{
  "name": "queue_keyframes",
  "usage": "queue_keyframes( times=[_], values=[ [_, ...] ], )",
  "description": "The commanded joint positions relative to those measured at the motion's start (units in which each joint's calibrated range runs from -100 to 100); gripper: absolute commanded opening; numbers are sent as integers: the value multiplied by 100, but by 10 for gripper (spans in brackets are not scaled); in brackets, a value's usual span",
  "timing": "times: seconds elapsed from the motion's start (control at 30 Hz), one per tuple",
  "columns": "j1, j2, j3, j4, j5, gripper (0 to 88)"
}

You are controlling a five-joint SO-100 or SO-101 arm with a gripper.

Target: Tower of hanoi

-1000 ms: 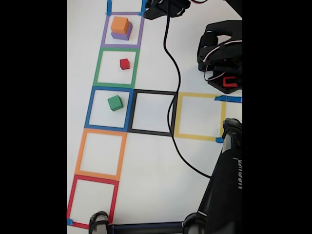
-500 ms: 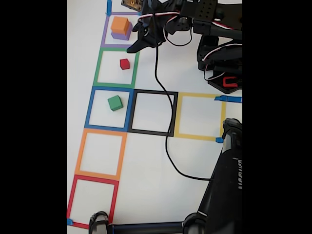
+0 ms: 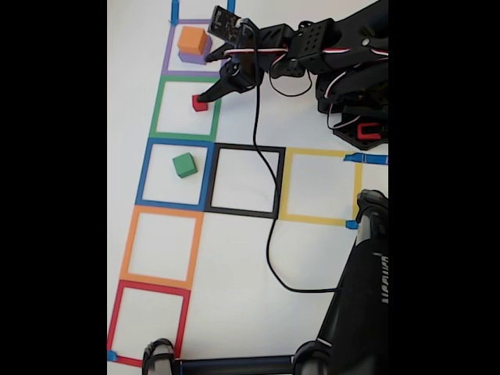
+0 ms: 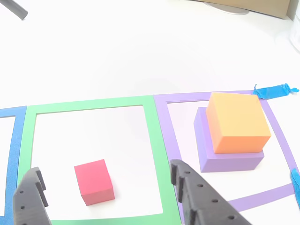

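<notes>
The tower of hanoi lies in three parts along the left column of tape squares. The orange block (image 3: 192,39) sits on the purple block (image 3: 195,56) in the purple square. In the blue square rests the green block (image 3: 184,165). The red block (image 3: 200,104) is alone in the green square. My gripper (image 3: 205,78) is open above the red block, one fingertip reaching over it. In the other view the red block (image 4: 94,182) lies between the two dark fingers (image 4: 194,199) of my gripper (image 4: 104,167), apart from both. The orange block (image 4: 238,123) and purple block (image 4: 225,159) stand to its right.
Black (image 3: 216,178), yellow (image 3: 285,183), orange (image 3: 129,242) and red (image 3: 114,320) tape squares hold no blocks. A black cable (image 3: 269,234) trails across the black square. The arm's base (image 3: 355,101) stands at the right, and a dark stand (image 3: 359,312) fills the bottom right.
The arm has swung out from the top edge and come down over the green square, bringing the open gripper around the red block. No block has moved.
</notes>
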Motion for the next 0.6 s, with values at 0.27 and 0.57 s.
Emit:
queue_keyframes(
  times=[0.27, 0.57],
  values=[
    [-268, 3379, -358, -3604, 36, 318],
    [-259, 4953, -895, -4649, 36, 316]
  ],
)
